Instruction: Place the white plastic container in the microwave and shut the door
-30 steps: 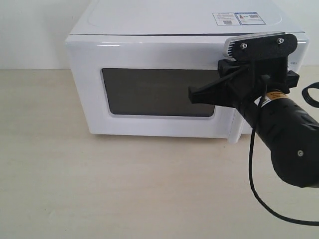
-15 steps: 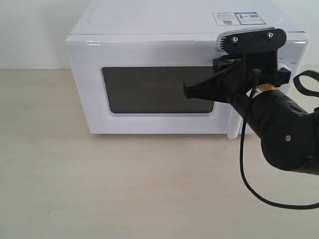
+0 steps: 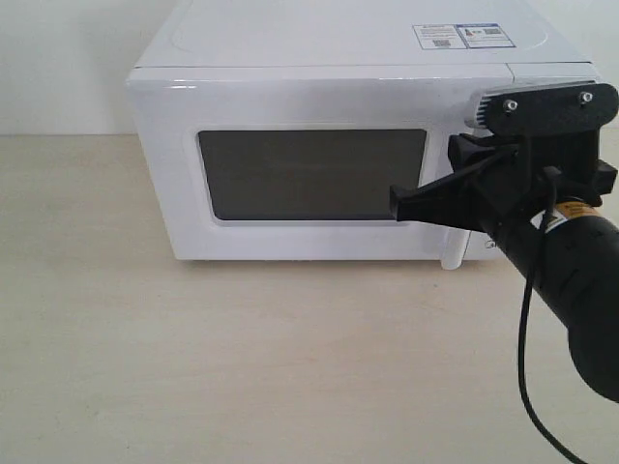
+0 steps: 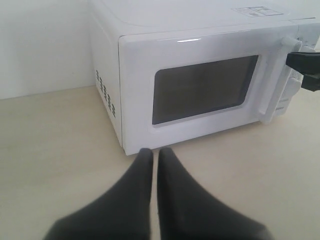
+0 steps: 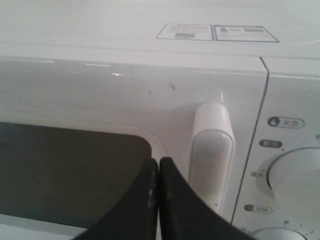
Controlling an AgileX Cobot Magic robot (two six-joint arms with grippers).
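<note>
The white microwave (image 3: pixel 319 39) stands on the table with its door (image 3: pixel 290 106) shut flush. The white plastic container is out of view. My right gripper (image 3: pixel 398 203) is shut and empty. It hovers in front of the door's right side, its tips just beside the vertical white handle (image 5: pixel 212 150) at the corner of the dark window (image 5: pixel 70 170). In the left wrist view my left gripper (image 4: pixel 155 151) is shut on nothing, high over the table, a short way from the microwave's (image 4: pixel 200 45) front left corner.
Two round knobs (image 5: pixel 295 175) sit on the control panel right of the handle. A black cable (image 3: pixel 522 358) hangs from the right arm. Stickers (image 3: pixel 469 35) lie on the microwave's top. Bare beige tabletop (image 3: pixel 242 367) spreads in front, and a white wall rises behind.
The dark gap along the door's top edge has gone and the door sits flush. My right gripper, still shut, has drawn to the right and a little lower, off the window.
</note>
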